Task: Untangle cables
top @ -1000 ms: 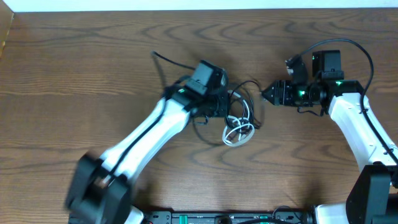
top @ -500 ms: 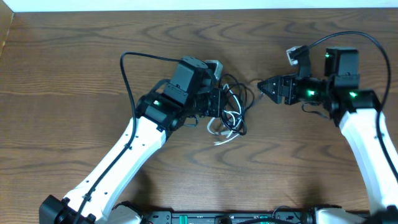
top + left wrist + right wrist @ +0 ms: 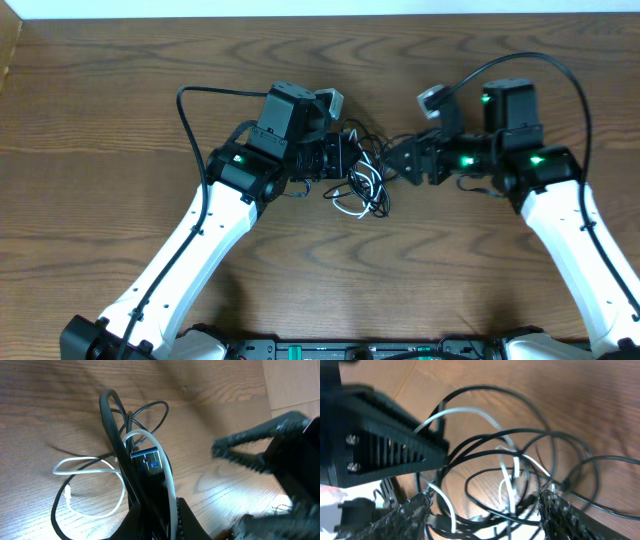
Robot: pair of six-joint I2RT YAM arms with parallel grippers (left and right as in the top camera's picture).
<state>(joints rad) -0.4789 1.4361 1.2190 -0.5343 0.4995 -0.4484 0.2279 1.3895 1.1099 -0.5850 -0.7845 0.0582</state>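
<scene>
Left gripper [image 3: 343, 160] is clamped shut on the cables [image 3: 366, 186] at the middle of the table. Facing it, the right gripper [image 3: 398, 162] holds its fingers well apart, with loops of the tangle between them. A dark wood-grain table [image 3: 100, 120] fills the view, with a pale strip [image 3: 320, 8] along its far edge. The black cords [image 3: 111, 410] loop over the short white cord [image 3: 90, 466], which hangs above the wood.

Dark wood-grain table [image 3: 100, 120], evenly lit.
1 white strip [image 3: 320, 7] runs along its far edge; soft glare shows on the wood.
</scene>
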